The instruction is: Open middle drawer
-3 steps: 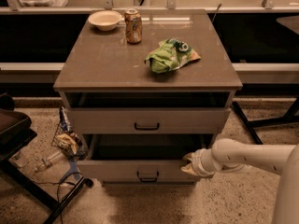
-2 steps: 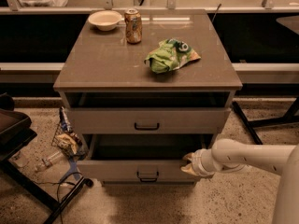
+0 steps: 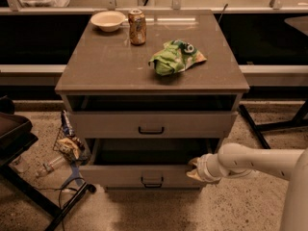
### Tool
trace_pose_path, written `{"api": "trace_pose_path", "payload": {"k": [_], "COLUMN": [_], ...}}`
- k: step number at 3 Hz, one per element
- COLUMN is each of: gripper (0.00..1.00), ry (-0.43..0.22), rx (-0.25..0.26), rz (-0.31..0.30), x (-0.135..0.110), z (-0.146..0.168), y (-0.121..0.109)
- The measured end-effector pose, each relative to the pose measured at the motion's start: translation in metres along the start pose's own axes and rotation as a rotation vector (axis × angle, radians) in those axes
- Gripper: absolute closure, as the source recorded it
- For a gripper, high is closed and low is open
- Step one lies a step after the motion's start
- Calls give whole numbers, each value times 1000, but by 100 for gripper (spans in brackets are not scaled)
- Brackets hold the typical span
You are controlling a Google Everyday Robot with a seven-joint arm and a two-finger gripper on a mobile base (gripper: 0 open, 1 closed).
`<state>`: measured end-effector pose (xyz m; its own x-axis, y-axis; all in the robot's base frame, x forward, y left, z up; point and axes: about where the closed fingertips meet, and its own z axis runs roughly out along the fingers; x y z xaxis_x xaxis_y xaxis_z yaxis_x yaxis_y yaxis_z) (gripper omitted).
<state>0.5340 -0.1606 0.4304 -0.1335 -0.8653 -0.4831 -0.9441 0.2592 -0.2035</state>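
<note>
The middle drawer point(image 3: 115, 175) is the lower of the two drawers that show, with a low flat front and a small dark handle point(image 3: 151, 181). It stands pulled out, with a dark gap behind its front. The taller-fronted drawer point(image 3: 106, 124) above it is out a little. My gripper point(image 3: 195, 170) reaches in from the right on a white arm point(image 3: 255, 161). It sits at the right front corner of the middle drawer, touching the top edge of the front. A lowest drawer does not show.
On the cabinet top point(image 3: 106, 66) stand a white bowl point(image 3: 108, 20), a drink can point(image 3: 137, 27) and a green snack bag point(image 3: 176, 57). A black stand point(image 3: 19, 143) and litter point(image 3: 67, 146) are on the floor at the left. A dark table leg point(image 3: 252, 126) is at the right.
</note>
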Motion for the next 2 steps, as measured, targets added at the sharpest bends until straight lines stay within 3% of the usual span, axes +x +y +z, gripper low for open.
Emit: {"api": "trace_pose_path", "payload": {"k": [1, 2], "gripper": [5, 0], "ry": [-1, -2], "rx": [-4, -6], "rz": [-1, -1], "x": [-1, -1], "z": [2, 2], "y": [1, 2]}}
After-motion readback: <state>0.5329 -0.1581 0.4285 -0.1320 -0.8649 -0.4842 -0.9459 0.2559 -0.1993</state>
